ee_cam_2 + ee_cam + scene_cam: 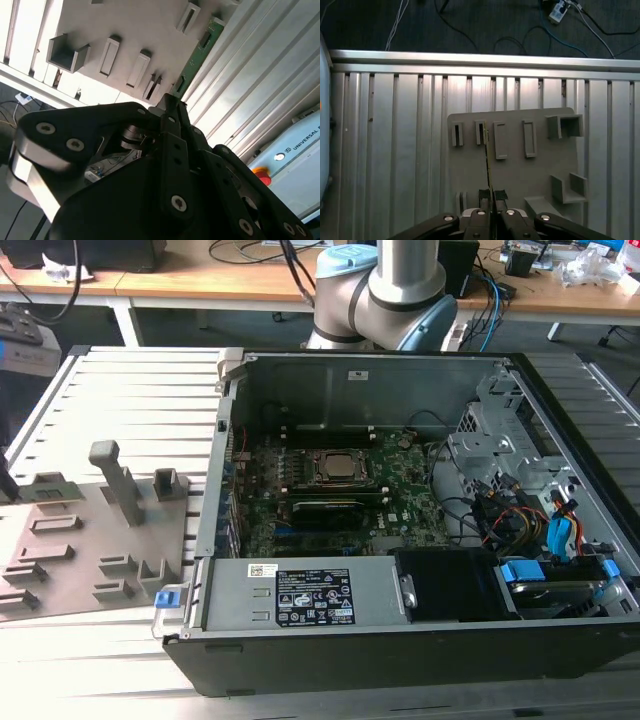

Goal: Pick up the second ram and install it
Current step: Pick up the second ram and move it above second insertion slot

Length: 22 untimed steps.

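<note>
The second ram (486, 160) is a thin green stick, seen edge-on in the first wrist view as a narrow line over the grey fixture plate (530, 175). My gripper (491, 196) is shut on its near end, one dark pad on each side. The stick's far end reaches a slot block (481, 133) on the plate; I cannot tell whether it touches it. In the second wrist view the ram (199, 50) sticks out green beyond the black gripper (172, 102) along the plate's edge (130, 25). The open computer case (400, 370) holds the motherboard (400, 510).
The fixture plate (80, 540) with upright posts lies on the ribbed metal table (130, 390) at the exterior view's left of the case. Drive cages and cables (520, 510) fill the case's right side. The arm's base (385, 300) stands behind the case.
</note>
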### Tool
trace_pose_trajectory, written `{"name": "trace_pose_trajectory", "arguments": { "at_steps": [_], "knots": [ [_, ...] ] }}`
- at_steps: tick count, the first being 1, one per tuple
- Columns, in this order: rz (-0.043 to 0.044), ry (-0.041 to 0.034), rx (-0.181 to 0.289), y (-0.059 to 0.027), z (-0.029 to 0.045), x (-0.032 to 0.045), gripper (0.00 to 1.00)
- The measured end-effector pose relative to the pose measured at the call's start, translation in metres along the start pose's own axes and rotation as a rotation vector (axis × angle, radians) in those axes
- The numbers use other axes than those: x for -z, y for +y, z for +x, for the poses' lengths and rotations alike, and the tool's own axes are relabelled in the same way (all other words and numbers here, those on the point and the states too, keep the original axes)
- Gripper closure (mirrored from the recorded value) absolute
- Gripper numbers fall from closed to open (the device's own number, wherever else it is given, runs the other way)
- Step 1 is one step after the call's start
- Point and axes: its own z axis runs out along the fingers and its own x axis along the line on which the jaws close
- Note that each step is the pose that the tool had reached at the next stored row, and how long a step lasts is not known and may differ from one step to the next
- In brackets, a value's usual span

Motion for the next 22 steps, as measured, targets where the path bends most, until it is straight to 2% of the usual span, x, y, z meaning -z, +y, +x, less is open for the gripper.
{"name": "trace_pose_trajectory", "arguments": {
  "at_steps": [6, 11, 16, 22],
  "knots": [
    [0.0000, -0.0005, 0.000, 0.0005, -0.0002, 0.0108, 0.86],
    [0.0001, -0.0008, 0.000, 0.0013, -0.0005, 0.0284, 0.86],
    [0.0000, -0.0039, 0.000, 0.0015, -0.0007, 0.0337, 0.86],
    [0.0001, -0.0060, 0.000, 0.0019, -0.0009, 0.0439, 0.86]
  ]
}}
